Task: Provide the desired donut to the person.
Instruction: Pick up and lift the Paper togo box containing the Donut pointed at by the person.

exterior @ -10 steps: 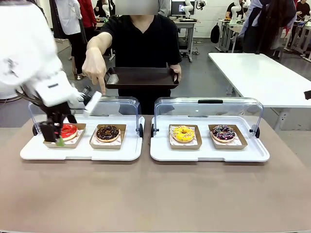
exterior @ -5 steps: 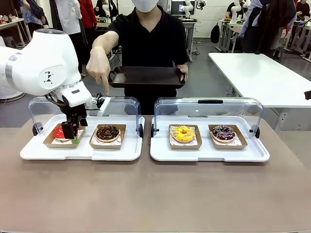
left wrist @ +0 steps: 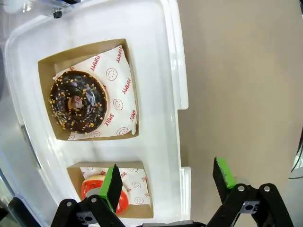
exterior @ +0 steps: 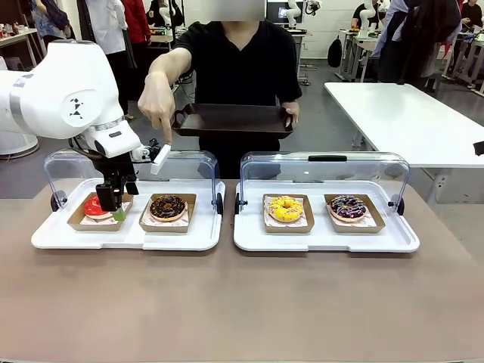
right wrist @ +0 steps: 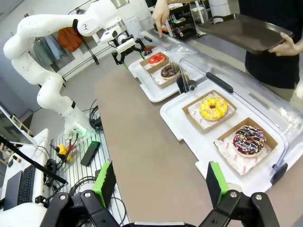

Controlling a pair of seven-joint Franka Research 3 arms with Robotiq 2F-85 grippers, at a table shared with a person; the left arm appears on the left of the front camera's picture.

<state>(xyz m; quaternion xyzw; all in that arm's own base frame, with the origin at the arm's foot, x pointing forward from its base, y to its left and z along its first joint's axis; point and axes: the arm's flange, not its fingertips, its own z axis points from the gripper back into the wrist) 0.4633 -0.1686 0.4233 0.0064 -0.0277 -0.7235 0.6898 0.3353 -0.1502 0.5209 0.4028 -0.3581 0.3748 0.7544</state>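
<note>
Left hand [exterior: 112,206] spread wide, empty, over red donut [exterior: 91,206] in box at left end of white tray [exterior: 45,236]; other finger past tray edge, over bench [exterior: 242,302]. Chocolate donut [exterior: 168,206] just beside. Person [exterior: 234,60] points down behind tray lid, holds dark tray [exterior: 231,119]. Right hand [right wrist: 160,182] wide, empty.

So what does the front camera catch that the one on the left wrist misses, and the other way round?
The front view brings the person, pointing down with one hand and holding a dark tray. It also brings the yellow donut and the sprinkled donut on the right-hand white tray. The left wrist view brings a top-down look at the printed paper under the chocolate donut, reading SMILE and YUMMY. Shared: the chocolate donut, the red donut and the open left gripper near it.
</note>
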